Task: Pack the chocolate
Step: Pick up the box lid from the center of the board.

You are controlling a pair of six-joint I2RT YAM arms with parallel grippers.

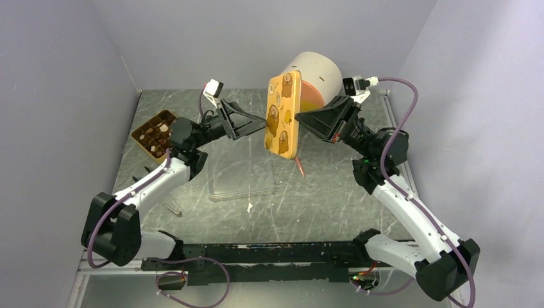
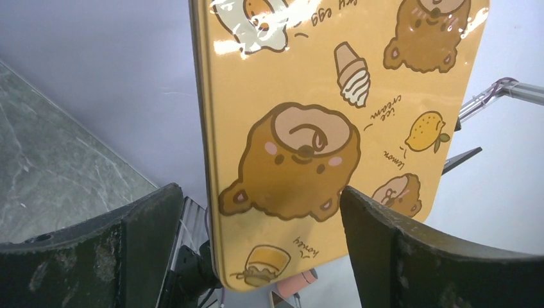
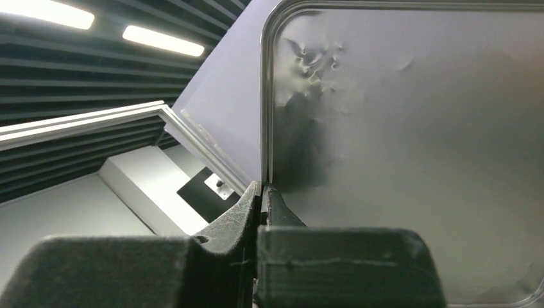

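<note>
Dark brown and cream-white pieces of chocolate (image 1: pixel 156 131) sit in a golden-brown compartmented tray (image 1: pixel 142 142) at the back left of the table. One small white piece (image 1: pixel 249 206) lies loose near the table's middle. My right gripper (image 1: pixel 301 119) (image 3: pixel 263 190) is shut on the rim of a yellow tin lid (image 1: pixel 283 114) printed with bears, holding it upright in the air. The lid's grey inner side (image 3: pixel 410 147) fills the right half of the right wrist view. My left gripper (image 1: pixel 260 122) (image 2: pixel 259 192) is open, its fingers spread in front of the printed face of the lid (image 2: pixel 321 96).
A clear flat plastic tray (image 1: pixel 240 176) lies on the marble tabletop below the lid. A white cylinder with an orange inside (image 1: pixel 315 74) stands behind the lid. A thin orange-red stick (image 1: pixel 300 167) pokes out under the lid. Grey walls close in on three sides.
</note>
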